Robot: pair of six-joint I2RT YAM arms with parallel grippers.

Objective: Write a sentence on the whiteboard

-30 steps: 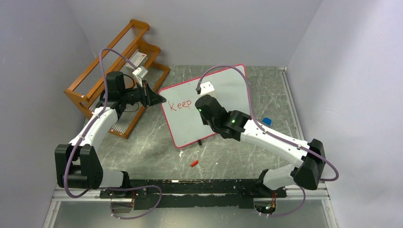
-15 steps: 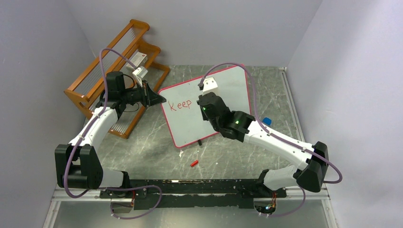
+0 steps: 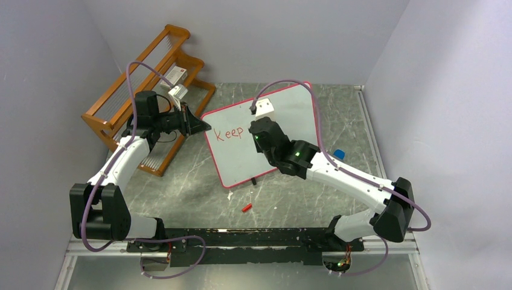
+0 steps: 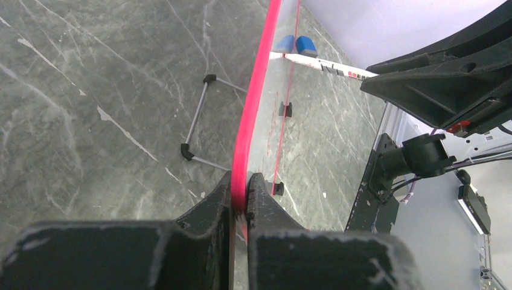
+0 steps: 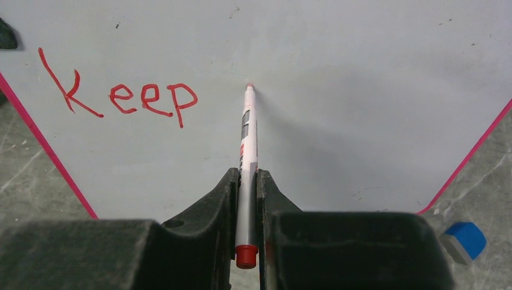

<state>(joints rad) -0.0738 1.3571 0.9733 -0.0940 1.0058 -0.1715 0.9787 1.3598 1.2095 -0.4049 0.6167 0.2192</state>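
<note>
Grey marbled desk (image 3: 181, 193). The large white rectangular whiteboard (image 3: 241, 163) with a thin red-pink frame stands propped mid-desk. I judge it light, stiff and slick-faced, likely to tip under pen pressure, so it is best held by the frame. The left claw (image 4: 240, 188) is pinched tight on the board's left edge. The right claw (image 5: 246, 181) is clamped on a slim white red-tipped marker (image 5: 247, 136), right of the red handwritten lettering (image 5: 121, 96) "Keep". The left wrist and top external views show the edge pinch. Both wrist views show the tip meeting the board.

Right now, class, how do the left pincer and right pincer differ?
The left pincer clamps the whiteboard by its pink rim; the right pincer clamps a marker. The left pincer sits at the board's edge; the right pincer is over its face, marker tip beside the word. Both are shut.
</note>
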